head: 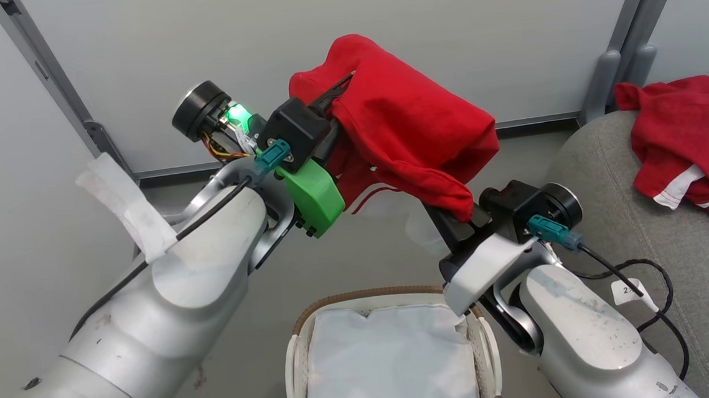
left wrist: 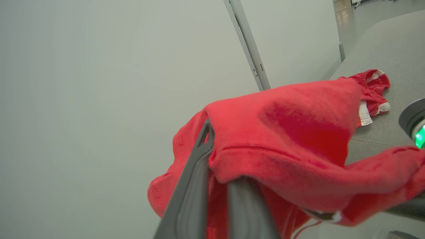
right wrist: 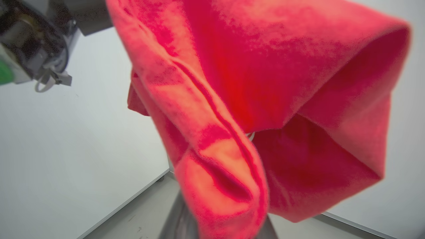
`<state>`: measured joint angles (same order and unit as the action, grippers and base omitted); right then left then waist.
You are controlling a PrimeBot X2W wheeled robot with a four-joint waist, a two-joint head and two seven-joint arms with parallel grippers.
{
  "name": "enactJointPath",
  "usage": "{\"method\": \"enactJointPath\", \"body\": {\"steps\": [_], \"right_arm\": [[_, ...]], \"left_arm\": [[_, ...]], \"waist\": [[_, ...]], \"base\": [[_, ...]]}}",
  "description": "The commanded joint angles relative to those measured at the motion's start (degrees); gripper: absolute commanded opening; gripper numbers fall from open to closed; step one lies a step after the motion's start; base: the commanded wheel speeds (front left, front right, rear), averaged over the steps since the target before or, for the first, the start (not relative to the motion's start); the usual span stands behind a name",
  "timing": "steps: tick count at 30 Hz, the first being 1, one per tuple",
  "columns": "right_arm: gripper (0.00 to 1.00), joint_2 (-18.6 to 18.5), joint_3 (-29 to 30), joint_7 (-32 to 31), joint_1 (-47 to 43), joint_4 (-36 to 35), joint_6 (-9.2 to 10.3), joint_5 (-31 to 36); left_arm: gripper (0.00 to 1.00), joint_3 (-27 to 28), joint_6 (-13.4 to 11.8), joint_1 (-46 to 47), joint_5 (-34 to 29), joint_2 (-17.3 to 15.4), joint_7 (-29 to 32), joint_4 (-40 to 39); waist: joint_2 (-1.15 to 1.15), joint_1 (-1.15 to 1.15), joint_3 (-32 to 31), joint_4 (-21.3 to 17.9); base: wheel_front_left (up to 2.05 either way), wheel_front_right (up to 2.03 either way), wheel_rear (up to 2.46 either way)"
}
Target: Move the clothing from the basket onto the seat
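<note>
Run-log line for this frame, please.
phase: transfer; raised garment: pinched by left gripper and right gripper; basket: white liner showing; seat: second garment lying

**Layout from my head camera**

I see one red cloth garment [head: 399,127] held by my left gripper [head: 335,100] and right gripper [head: 442,215], up above the oval white slatted basket [head: 361,295] — the big grey upholstered seat [head: 645,253] lies right of it, a second crumpled red garment [head: 693,131] on top.

I see both arms raised, wrists angled inward | left gripper [head: 338,97], right gripper [head: 440,215]: fingers pinching red garment [head: 405,127], left jaws closed on it, right jaws unreadable.
</note>
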<state>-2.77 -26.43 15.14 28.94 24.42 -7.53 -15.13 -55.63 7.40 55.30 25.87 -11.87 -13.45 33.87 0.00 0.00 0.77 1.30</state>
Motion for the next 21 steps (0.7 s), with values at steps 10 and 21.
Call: {"method": "enactJointPath", "body": {"steps": [10,21], "right_arm": [[0.0,-0.21,2.45,0.01,-1.38,-0.81,0.08,1.04],[0.0,-0.22,7.07,0.01,-1.62,-1.72,0.08,2.13]], "left_arm": [[0.0,0.35,-0.22,-4.23,2.45,-0.2,-1.1,-0.28],[1.0,4.25,-1.46,-13.97,4.64,1.88,-1.78,-3.99]], "waist": [[0.0,0.0,-0.13,-0.9],[0.0,0.0,0.25,-1.45]], "base": [[0.0,0.0,0.0],[0.0,0.0,0.0]]}}
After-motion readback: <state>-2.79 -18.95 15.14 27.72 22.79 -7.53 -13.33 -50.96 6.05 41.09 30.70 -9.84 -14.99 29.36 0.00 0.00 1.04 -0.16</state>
